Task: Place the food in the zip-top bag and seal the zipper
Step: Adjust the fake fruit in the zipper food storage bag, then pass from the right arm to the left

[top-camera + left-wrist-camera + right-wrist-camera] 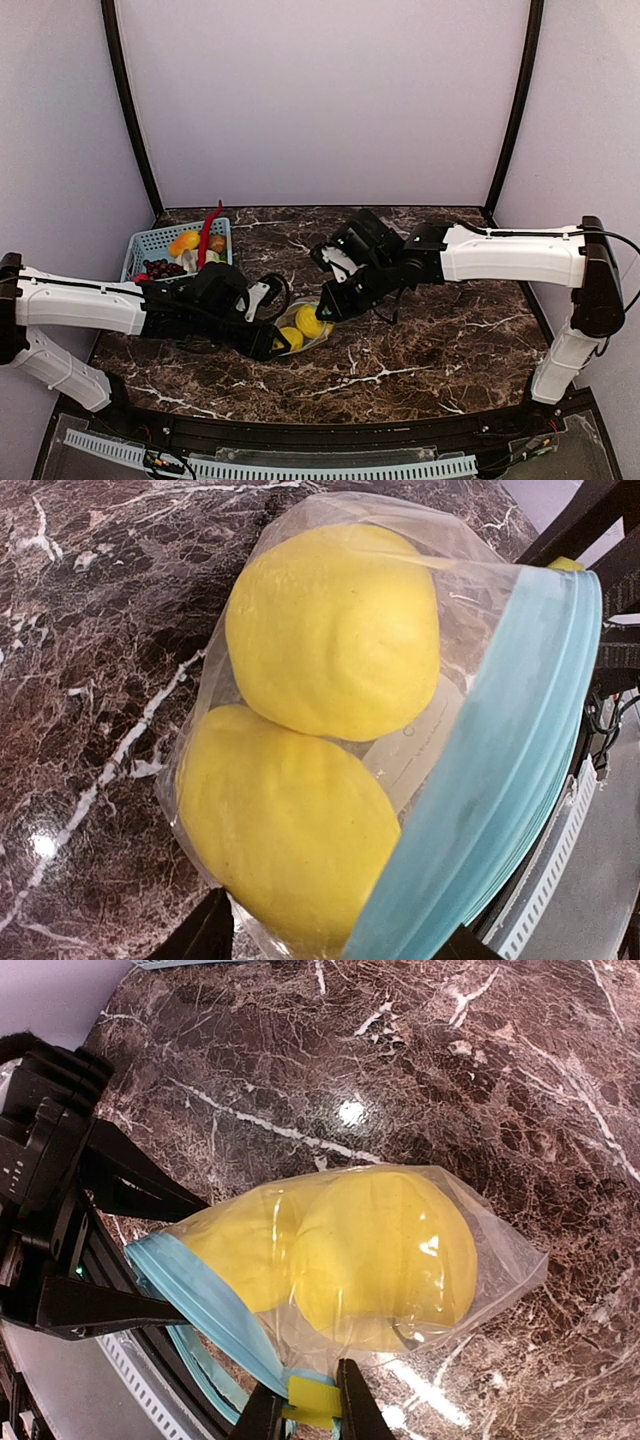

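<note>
Two yellow lemons lie side by side inside the clear zip-top bag, which rests on the marble table between the arms. The teal zipper runs along the bag's near edge. My left gripper stands open, its two black fingers set either side of the bag's end, with a lemon and the zipper between them. My right gripper is shut on the yellow slider at the zipper's other end. From above, both grippers flank the bag.
A blue basket stands at the back left, holding a red chili, dark grapes and orange items. A black rail borders the table's near edge.
</note>
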Controlling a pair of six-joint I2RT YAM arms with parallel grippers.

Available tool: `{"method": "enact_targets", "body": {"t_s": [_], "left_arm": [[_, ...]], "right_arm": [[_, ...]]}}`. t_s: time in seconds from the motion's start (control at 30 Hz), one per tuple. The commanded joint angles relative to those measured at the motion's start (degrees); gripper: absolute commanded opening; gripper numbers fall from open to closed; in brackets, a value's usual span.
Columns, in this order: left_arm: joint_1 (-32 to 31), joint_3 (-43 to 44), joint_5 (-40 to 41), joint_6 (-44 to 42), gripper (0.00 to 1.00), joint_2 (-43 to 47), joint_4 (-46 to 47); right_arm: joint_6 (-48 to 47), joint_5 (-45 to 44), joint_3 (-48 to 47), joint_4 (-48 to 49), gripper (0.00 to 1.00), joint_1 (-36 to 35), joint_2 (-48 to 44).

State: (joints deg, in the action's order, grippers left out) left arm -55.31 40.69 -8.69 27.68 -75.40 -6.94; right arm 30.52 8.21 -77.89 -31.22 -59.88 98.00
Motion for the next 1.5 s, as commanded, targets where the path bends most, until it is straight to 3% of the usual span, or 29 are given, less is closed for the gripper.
{"method": "enact_targets", "body": {"t_s": [0.0,0.27,0.33,0.4,0.47,0.73,0.9,1.13,1.33,1.47], "left_arm": [[-0.3,1.9,1.5,-1.1,0.56,-1.6,0.7],[-0.3,3.1,2.6,-2.1,0.52,-2.8,0.7],[-0.3,3.3,2.6,-2.9,0.60,-1.4,0.3],[-0.3,3.6,2.8,-3.7,0.77,0.6,-0.7],[-0.2,4.0,3.7,-4.3,0.87,2.9,-2.7],[-0.3,2.5,1.1,-3.8,0.95,7.9,-6.6],[-0.8,0.1,-1.4,-6.7,0.93,8.2,-5.4],[-3.1,0.8,3.4,-10.9,0.88,5.3,-5.9],[-4.8,2.9,7.8,-13.8,0.78,1.7,-6.4],[-6.1,4.8,12.6,-14.8,0.65,-1.1,-7.9]], "right_arm": [[0.2,1.1,0.6,2.1,0.09,0.3,-1.4],[1.1,-0.1,1.5,2.2,0.09,0.4,-2.1],[1.8,-0.9,1.8,2.0,0.08,0.7,-2.3],[2.3,-1.8,2.0,1.7,0.08,1.1,-2.6],[2.6,-2.1,2.3,1.5,0.08,1.5,-3.2],[3.1,-2.4,2.7,1.5,0.08,2.5,-3.8],[3.3,-2.3,2.7,1.5,0.08,2.5,-3.6],[3.4,-2.2,2.8,1.4,0.08,2.7,-3.6],[3.5,-2.1,2.8,1.4,0.08,2.8,-3.6],[3.5,-2.1,2.8,1.4,0.08,2.9,-3.6]]}}
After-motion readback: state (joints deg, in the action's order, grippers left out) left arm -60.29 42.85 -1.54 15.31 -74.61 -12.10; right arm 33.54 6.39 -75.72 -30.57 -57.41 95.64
